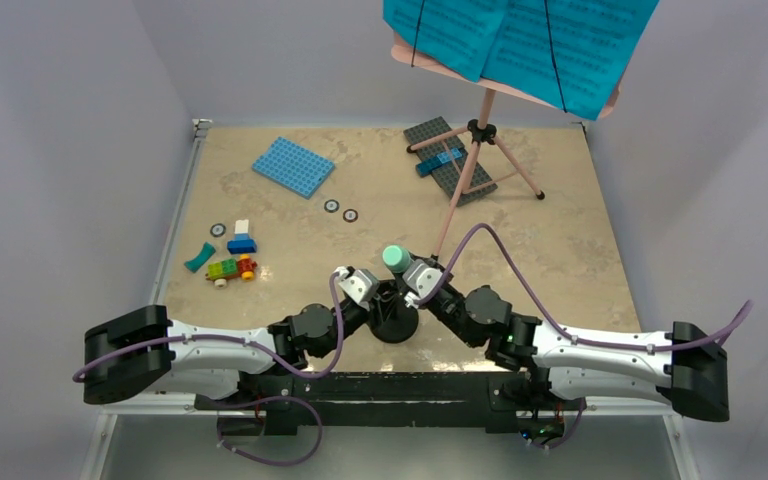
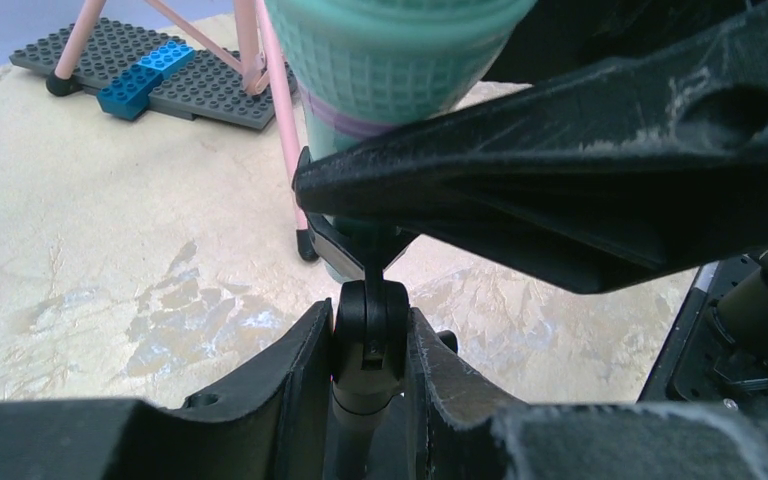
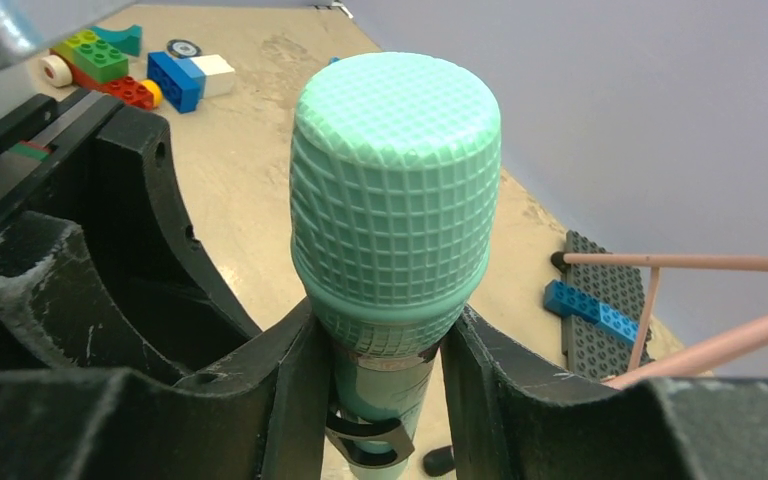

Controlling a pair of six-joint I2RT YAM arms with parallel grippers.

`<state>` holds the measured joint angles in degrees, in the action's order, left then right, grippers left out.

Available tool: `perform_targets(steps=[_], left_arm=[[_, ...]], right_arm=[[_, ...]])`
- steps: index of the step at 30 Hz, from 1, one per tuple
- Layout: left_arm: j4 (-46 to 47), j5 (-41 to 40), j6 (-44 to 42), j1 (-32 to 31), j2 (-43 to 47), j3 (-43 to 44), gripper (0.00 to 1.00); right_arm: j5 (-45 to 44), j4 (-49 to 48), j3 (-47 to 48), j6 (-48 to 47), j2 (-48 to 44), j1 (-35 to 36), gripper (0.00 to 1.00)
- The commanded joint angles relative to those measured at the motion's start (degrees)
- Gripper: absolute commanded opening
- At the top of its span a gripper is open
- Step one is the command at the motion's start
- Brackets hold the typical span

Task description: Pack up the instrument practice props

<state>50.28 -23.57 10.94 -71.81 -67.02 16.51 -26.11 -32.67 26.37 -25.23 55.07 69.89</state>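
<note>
Grey walls close round a beige marbled table, and at its near edge, between the two arm bases, the mint-green microphone stands upright in the clip of the small black mic stand. The left claw is closed on the stand's black knuckle just under the clip, a finger pressed to either side. The right claw is closed round the microphone's body just below its gridded head, both fingers touching it. The step in hand looks like pulling the microphone free of its clip. To do it well, the left claw should pin the stand down firmly without twisting. The right claw should draw the microphone straight along its own axis, up and out, rather than prying sideways, which could tip the round base or bend the knuckle. The grip sits under the flare of the head, so it should not slide upward easily. Farther back, well apart from this, the pink music stand with its cyan pages stands over a grey baseplate. Loose bricks lie to the left.
</note>
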Motion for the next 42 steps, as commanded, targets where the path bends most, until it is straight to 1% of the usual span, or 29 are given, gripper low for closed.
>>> perform_targets(steps=[1, 6, 13, 14, 15, 17, 20, 21, 23, 25, 29, 33, 35, 38, 42], left_arm=[[-9.75, 1.87, 3.65, -2.18, -1.82, -1.97, 0.0], [-9.29, 1.08, 3.65, -2.52, -2.38, -2.36, 0.0], [-8.35, 0.83, 3.4, -2.72, -2.36, -2.42, 0.0], [-8.09, 0.81, 3.28, -2.72, -2.37, -2.33, 0.0], [-7.79, 0.74, 3.07, -2.72, -2.33, -2.3, 0.0], [-7.46, 0.0, 2.32, -2.72, -2.6, -1.79, 0.0], [-6.57, -3.17, 1.17, -2.72, -3.52, -1.15, 0.0], [-5.87, -4.4, 0.77, -2.72, -3.91, -1.11, 0.0], [-4.22, -6.53, -0.1, -2.71, -4.58, -1.01, 0.0], [-3.18, -8.16, -0.78, -2.72, -5.17, -0.85, 0.0], [-1.96, -8.93, -1.73, -2.72, -4.56, -0.7, 0.0], [-1.71, -11.18, -2.77, -2.72, -2.5, -1.17, 0.0], [-0.82, -12.27, -3.89, -2.72, -1.99, -1.83, 0.0], [-0.14, -12.8, -5.23, -2.72, -2.33, -1.78, 0.0], [-0.45, -12.26, -4.53, -2.72, -1.88, -1.79, 0.0]], right_arm=[[-15.39, -3.77, 5.25, -4.82, -4.51, -1.53, 0.0], [-18.98, 0.26, 6.33, -5.22, -7.73, -1.51, 0.0], [-22.31, 8.79, 7.54, -1.58, -13.28, -1.51, 0.0], [-22.74, 11.77, 8.72, 0.69, -14.32, -1.51, 0.0], [-22.82, 17.03, 10.24, 4.13, -15.3, -1.51, 0.0], [-22.74, 29.37, 14.16, 14.69, -16.79, -1.64, 0.0], [-19.86, 48.25, 19.06, 28.63, -17.06, -2.32, 0.0], [-17.42, 51.44, 20.13, 33.16, -17.02, -3.24, 0.0], [-9.58, 59.42, 21.27, 41.2, -16.57, -7.04, 0.0], [-1.67, 63.53, 21.56, 45.6, -15.6, -11.62, 0.0], [9.59, 67.43, 20.69, 49.45, -13.05, -19.96, 0.0], [17.78, 67.3, 18.42, 51.57, -12.77, -26.08, 0.0], [20.89, 66.6, 17.24, 52.34, -13.1, -27.05, 0.0], [22.7, 66.33, 16.17, 53.66, -13.24, -27.09, 0.0], [24.4, 66.46, 15.47, 54.71, -13.75, -27.13, 0.0]])
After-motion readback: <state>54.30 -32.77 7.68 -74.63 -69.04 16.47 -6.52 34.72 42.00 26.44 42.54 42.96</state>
